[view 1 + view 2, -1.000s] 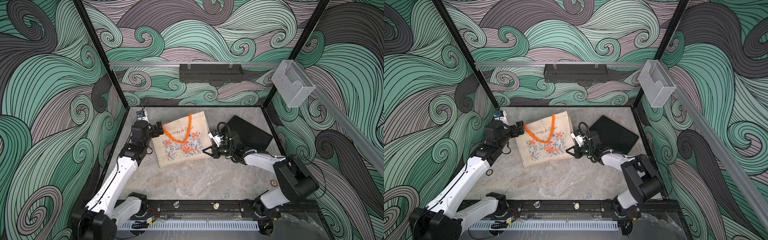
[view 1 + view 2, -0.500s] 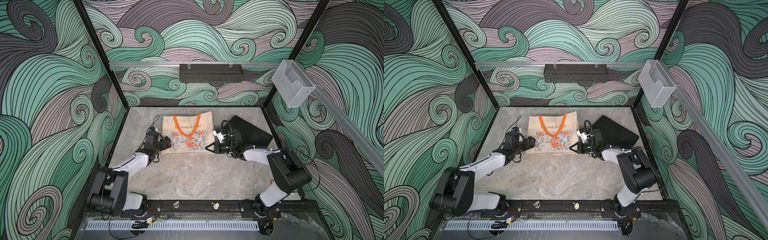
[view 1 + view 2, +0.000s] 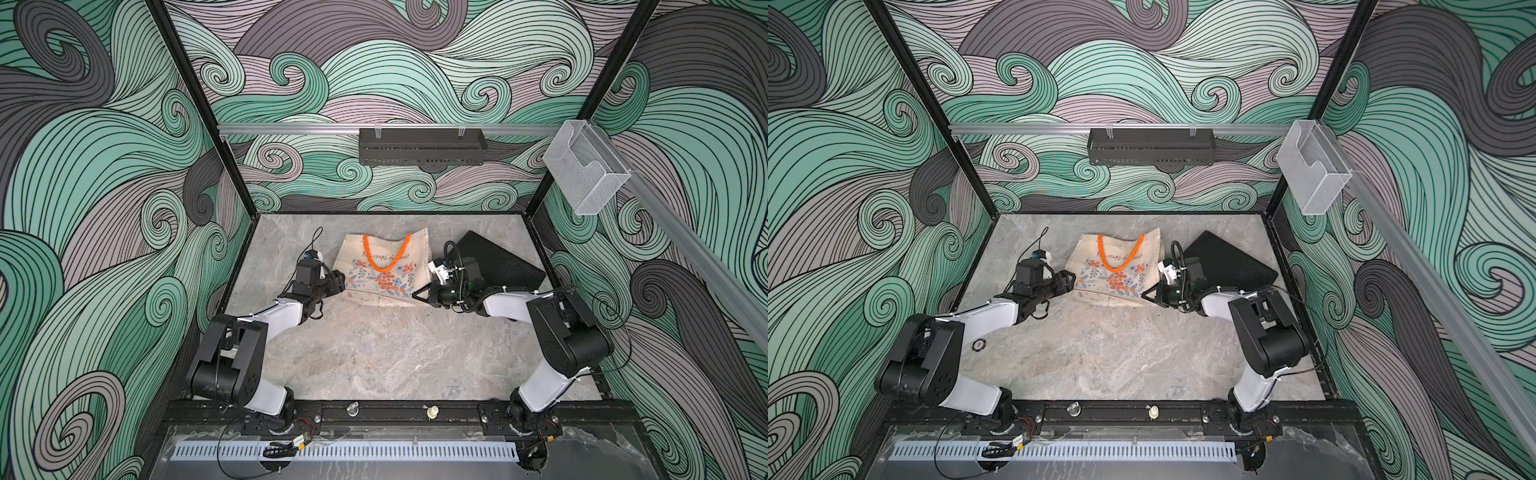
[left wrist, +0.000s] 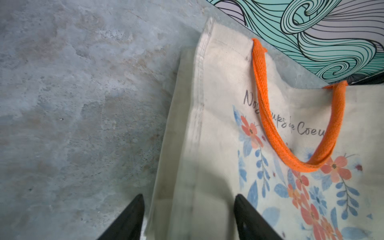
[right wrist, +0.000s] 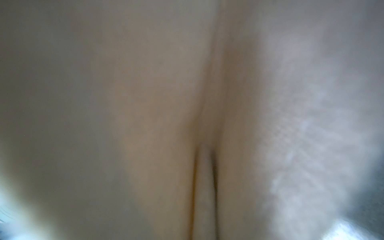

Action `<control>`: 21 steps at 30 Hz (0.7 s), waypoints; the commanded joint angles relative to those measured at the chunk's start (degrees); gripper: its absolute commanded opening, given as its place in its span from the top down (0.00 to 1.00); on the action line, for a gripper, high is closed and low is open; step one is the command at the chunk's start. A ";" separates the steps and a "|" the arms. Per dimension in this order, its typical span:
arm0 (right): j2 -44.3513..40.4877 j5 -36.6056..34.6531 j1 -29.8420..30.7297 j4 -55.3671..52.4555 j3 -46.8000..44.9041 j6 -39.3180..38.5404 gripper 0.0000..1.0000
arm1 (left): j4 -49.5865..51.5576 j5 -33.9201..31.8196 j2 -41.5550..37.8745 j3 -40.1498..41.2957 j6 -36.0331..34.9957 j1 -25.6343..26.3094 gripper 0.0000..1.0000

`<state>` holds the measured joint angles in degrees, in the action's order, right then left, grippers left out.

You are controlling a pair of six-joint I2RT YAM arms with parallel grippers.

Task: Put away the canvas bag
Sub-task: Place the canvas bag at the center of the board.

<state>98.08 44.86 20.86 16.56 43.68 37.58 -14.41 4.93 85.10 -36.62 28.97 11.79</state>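
1. The canvas bag [image 3: 384,270] no longer lies askew. It now sits square to the back wall [image 3: 374,195] and farther back on the table [image 3: 374,353].
2. The left arm [image 3: 274,311], stretched out tall a second ago, now folds low over the table.
3. The left gripper [image 3: 338,279] shifts from the bag's top left corner to the lower part of its left edge.
4. Its jaws stand closer together than a second ago and straddle that edge, with one fingertip [image 4: 135,209] over the table and the other over the bag.
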 commanded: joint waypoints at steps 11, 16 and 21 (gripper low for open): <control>-0.31 0.89 -1.04 1.03 3.01 6.12 1.00 | -7.09 0.90 2.31 5.23 22.53 -1.57 0.03; 0.75 1.57 -1.01 6.27 1.92 9.86 1.00 | -10.98 -1.17 1.69 11.57 38.83 -0.93 0.11; 0.38 0.64 -0.09 7.98 2.58 12.11 1.00 | -16.63 -7.91 1.03 16.66 51.77 4.09 0.03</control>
<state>98.65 46.13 20.36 20.36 45.23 48.31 -32.73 1.72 85.23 -22.48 68.88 13.32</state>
